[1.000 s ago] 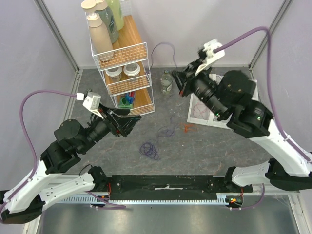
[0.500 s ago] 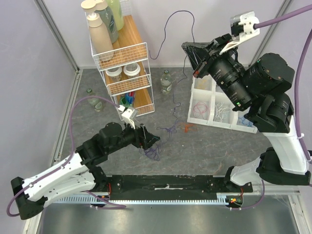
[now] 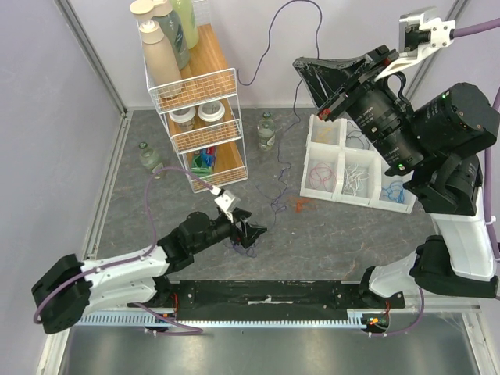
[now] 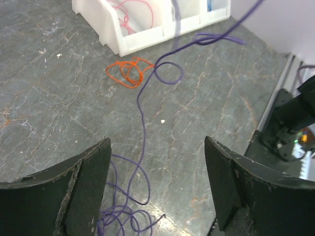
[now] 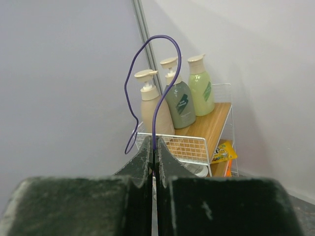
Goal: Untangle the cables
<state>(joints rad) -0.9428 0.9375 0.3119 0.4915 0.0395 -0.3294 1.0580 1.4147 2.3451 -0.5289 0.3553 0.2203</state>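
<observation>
My right gripper is raised high and shut on a purple cable; its free end arcs above the jaws in the right wrist view. The cable hangs down to a purple coil on the table. My left gripper is open and low over that coil, which lies below its jaws. The purple strand runs away across the table past an orange cable. A white sorting tray holds pink, white and blue cables.
A wire and wood rack with pump bottles stands at the back left. Small glass bottles stand beside it and at the left. The arm bases sit along the near edge.
My right gripper has risen higher and further right, drawing the purple cable up. My left arm has moved right and down, bringing its open gripper over the purple coil.
</observation>
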